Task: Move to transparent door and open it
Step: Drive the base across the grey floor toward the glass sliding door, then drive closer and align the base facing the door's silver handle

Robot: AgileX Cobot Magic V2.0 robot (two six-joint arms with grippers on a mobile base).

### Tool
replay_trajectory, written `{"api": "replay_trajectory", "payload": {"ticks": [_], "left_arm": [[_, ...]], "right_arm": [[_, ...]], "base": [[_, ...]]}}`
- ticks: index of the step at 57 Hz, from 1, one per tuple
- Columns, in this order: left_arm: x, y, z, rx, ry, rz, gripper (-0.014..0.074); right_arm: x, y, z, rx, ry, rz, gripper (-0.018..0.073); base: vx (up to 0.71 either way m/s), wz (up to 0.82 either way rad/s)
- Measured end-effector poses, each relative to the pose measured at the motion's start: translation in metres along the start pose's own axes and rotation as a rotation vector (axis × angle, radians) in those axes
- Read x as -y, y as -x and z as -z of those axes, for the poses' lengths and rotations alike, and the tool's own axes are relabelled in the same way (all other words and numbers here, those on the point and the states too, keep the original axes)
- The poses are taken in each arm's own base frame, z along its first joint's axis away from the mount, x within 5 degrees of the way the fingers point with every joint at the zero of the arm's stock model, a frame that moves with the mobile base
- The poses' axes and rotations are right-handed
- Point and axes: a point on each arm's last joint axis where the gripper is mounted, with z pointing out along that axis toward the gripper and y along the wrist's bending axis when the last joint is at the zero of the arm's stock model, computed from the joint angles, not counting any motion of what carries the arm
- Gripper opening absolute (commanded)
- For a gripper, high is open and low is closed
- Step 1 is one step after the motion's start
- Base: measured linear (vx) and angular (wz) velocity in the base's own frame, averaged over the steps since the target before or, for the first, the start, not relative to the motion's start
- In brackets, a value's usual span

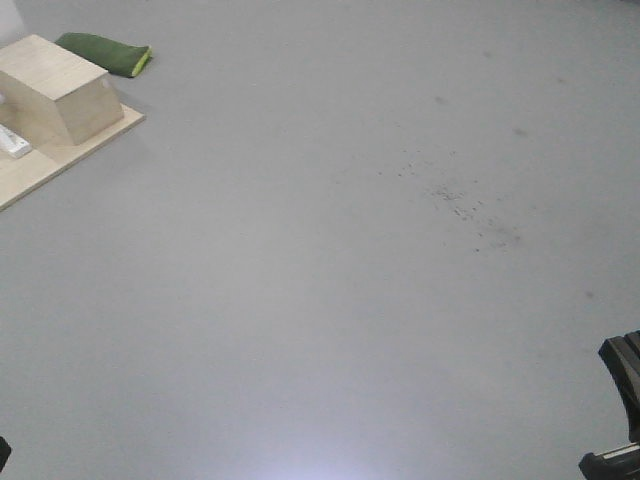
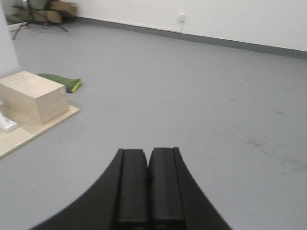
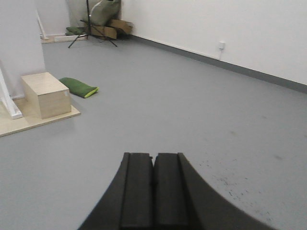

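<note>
The left gripper [image 2: 147,163] fills the 6 o'clock edge of the left wrist view, its two black pads pressed together with no gap and holding nothing. The right gripper [image 3: 153,165] sits the same way at 6 o'clock in the right wrist view, pads together and empty. Both point out over a bare grey floor [image 1: 320,300]. The transparent door shows in none of the three views. In the front-facing view, a pale wooden box [image 1: 55,88] stands at 10 o'clock on a flat plywood board [image 1: 75,148] that lies on the floor. A green cushion [image 1: 105,52] with a yellow-green edge lies on the floor just beyond the box, near 11 o'clock. The foot of a slanted white post [image 3: 9,103] rests on the board beside the box, at 9 o'clock in the right wrist view. A scatter of dark specks [image 1: 460,200] marks the floor toward 2 o'clock of the front-facing view. In the right wrist view a white wall with a grey skirting [image 3: 240,69] runs from 12 towards 3 o'clock and carries a wall socket [image 3: 221,45]. A black tripod [image 3: 91,28] and some cardboard boxes [image 3: 117,28] stand in the far corner near 11 o'clock.
</note>
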Motion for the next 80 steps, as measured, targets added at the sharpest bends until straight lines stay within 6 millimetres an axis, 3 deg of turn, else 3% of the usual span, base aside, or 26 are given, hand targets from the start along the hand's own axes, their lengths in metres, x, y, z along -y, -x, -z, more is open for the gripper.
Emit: {"api": "replay_trajectory", "payload": {"ticks": [80], "left_arm": [[0.0, 0.0, 0.0, 0.0, 0.0, 0.0, 0.0]], "right_arm": [[0.0, 0.0, 0.0, 0.0, 0.0, 0.0, -0.0001]], "base": [[0.56, 0.58]]}}
